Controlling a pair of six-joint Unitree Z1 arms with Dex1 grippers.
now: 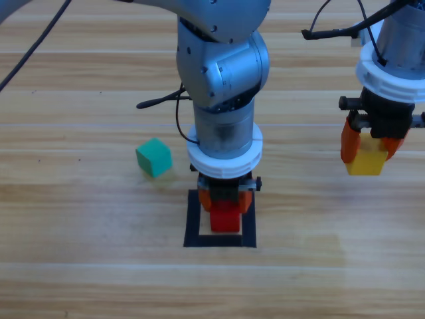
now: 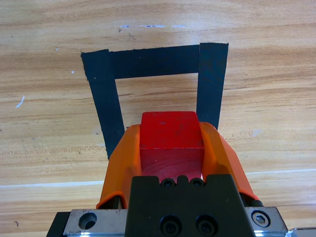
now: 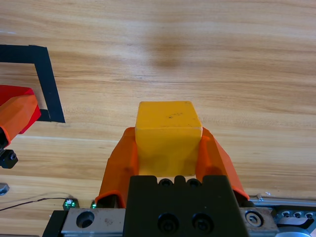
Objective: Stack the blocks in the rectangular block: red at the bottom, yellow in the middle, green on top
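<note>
My left gripper [image 1: 226, 207] is shut on the red cube [image 1: 225, 216], holding it over the rear part of the black tape square [image 1: 193, 219]. In the left wrist view the red cube [image 2: 171, 136] sits between the orange jaws of the left gripper [image 2: 171, 140], with the tape square [image 2: 148, 61] ahead of it. At the right of the table my right gripper [image 1: 369, 147] is shut on the yellow cube [image 1: 366, 159], lifted off the wood; the right wrist view shows the yellow cube [image 3: 169, 131] gripped by the right gripper [image 3: 169, 140]. The green cube [image 1: 154, 157] lies on the table left of the square.
The left arm's grey body [image 1: 222, 73] rises over the middle of the table behind the square. Black cables [image 1: 159, 101] hang near both arms. The right wrist view catches a corner of the tape square [image 3: 47, 79] and the left gripper's orange jaw [image 3: 15, 113].
</note>
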